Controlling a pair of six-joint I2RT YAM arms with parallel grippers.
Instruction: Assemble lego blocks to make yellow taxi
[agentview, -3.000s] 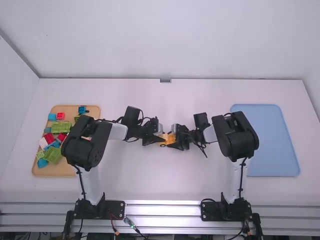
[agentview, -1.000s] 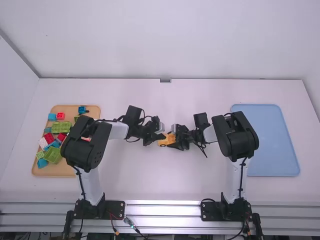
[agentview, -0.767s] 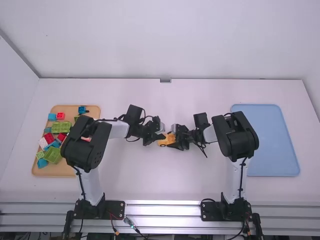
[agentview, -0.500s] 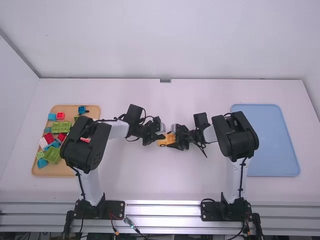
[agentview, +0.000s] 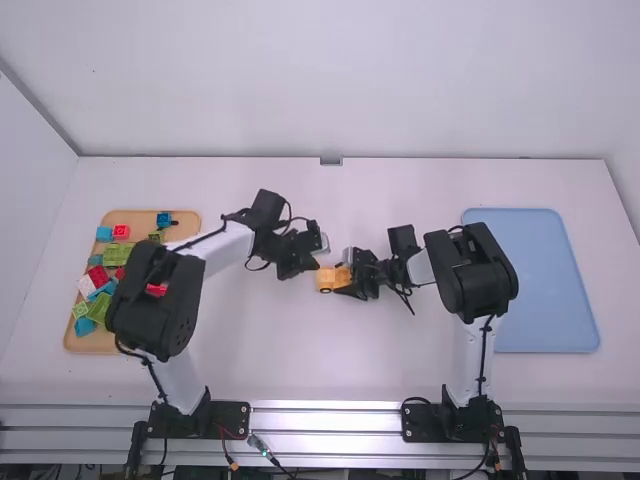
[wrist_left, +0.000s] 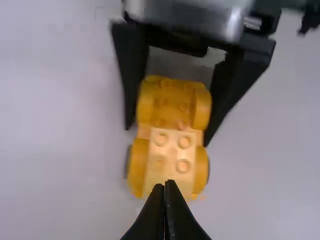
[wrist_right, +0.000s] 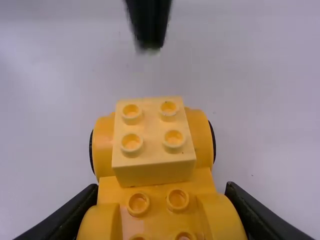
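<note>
Away from the yellow car (agentview: 333, 280) the left gripper (wrist_left: 164, 186) is easing, its fingers closed and empty; the right gripper (wrist_right: 161, 188) is clamping the car midway between the bench's (agentview: 300, 350) side edges. Seating the pale block (wrist_right: 152, 130) well is probably calling for straight-down pressure.

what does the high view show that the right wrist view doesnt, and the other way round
High view: the tan tray with coloured blocks, the blue tray, the left arm's base and the right arm's base.

Right wrist view: four distinct studs on the pale yellow block.

Both: the yellow car, the right hand gripping it, and the left hand near its other end.
</note>
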